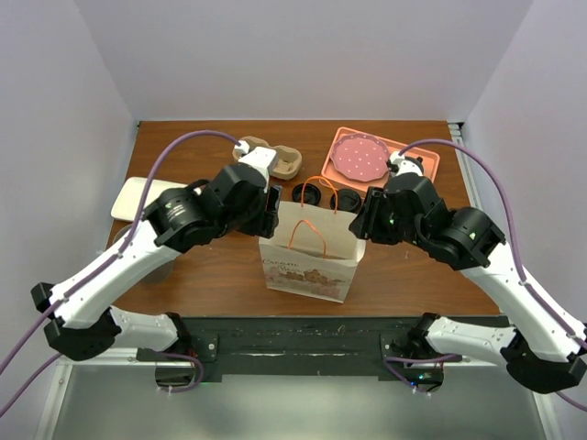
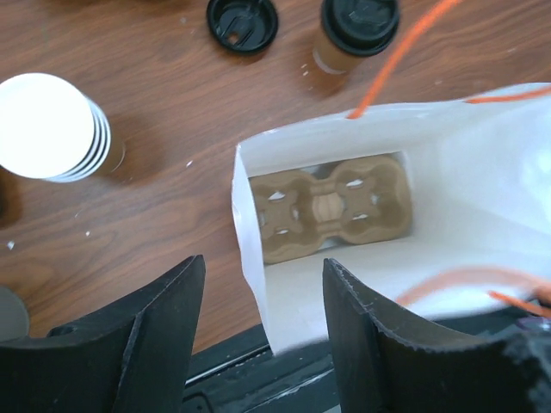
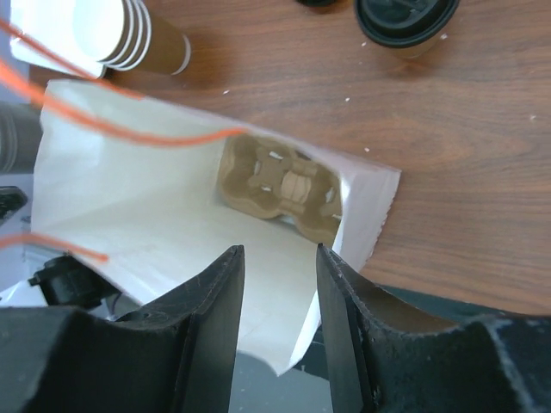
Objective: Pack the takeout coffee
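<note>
Pulp carrier (image 2: 331, 211), one, in bag (image 2: 482, 155), one lidded coffee (image 2: 357, 26) outside, both end effectors (image 2: 265, 262) (image 3: 278, 249) parted, empty.

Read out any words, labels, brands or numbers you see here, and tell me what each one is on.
Paper bag, front face: a line of script print above a picture band, too small and blurred to read.
Takeout coffee, loose black lid, white cups, carrier: no readable text.
</note>
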`<act>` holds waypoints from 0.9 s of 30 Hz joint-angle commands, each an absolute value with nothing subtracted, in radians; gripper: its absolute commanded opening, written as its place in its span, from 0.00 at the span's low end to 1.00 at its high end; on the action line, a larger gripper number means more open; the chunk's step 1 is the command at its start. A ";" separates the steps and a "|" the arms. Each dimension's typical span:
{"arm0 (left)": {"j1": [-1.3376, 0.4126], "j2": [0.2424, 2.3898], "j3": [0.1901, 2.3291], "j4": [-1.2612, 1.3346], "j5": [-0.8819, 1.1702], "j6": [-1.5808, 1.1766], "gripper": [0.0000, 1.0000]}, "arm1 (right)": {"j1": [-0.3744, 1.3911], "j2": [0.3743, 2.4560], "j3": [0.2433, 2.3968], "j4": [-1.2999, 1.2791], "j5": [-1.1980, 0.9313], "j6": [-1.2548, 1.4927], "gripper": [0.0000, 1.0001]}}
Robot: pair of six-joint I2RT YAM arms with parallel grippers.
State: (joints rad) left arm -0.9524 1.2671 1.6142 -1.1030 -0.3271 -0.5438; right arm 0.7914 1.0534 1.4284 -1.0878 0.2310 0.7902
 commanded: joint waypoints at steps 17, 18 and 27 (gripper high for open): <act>-0.904 1.379 1.598 -0.977 -0.334 -0.534 0.00 | 0.782 1.160 1.500 -0.977 0.501 0.581 0.00; -0.902 1.384 1.603 -0.976 -0.325 -0.535 0.00 | 0.779 1.166 1.509 -0.976 0.506 0.568 0.00; -0.900 1.382 1.608 -1.066 -0.373 -0.646 0.00 | 0.742 1.164 1.466 -0.899 0.434 0.525 0.00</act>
State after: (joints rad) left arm -0.9077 1.3937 1.5761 -1.0183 -0.3298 -0.5694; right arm 0.7601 1.1797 1.4654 -0.9787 0.4530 0.5663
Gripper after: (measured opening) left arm 0.013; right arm 0.007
